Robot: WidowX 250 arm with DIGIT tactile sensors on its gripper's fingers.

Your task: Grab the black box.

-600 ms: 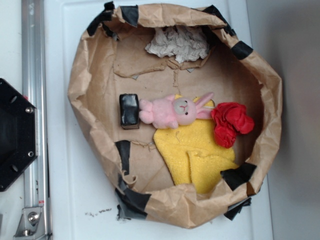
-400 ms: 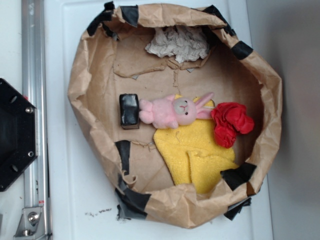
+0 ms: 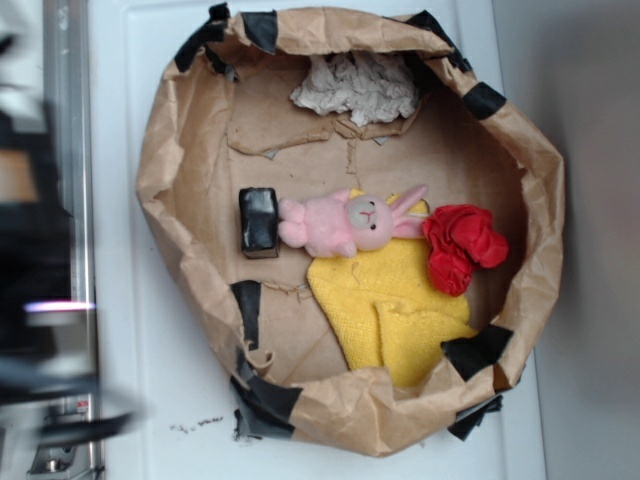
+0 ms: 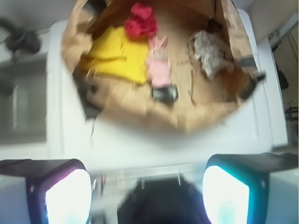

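**Box is straight ahead, past the bag's near wall**

Gripper is wide open, holding nothing, outside the paper bag. The black box sits inside, touching the pink bunny's feet, long axis crosswise to the bunny's body.

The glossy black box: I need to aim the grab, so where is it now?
In the exterior view the small glossy black box lies left of centre inside the brown paper basin, touching the feet of the pink plush bunny on its right.

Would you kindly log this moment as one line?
gripper: open, far from bin | black box: ungrabbed, touching pink bunny | arm: blurred at left
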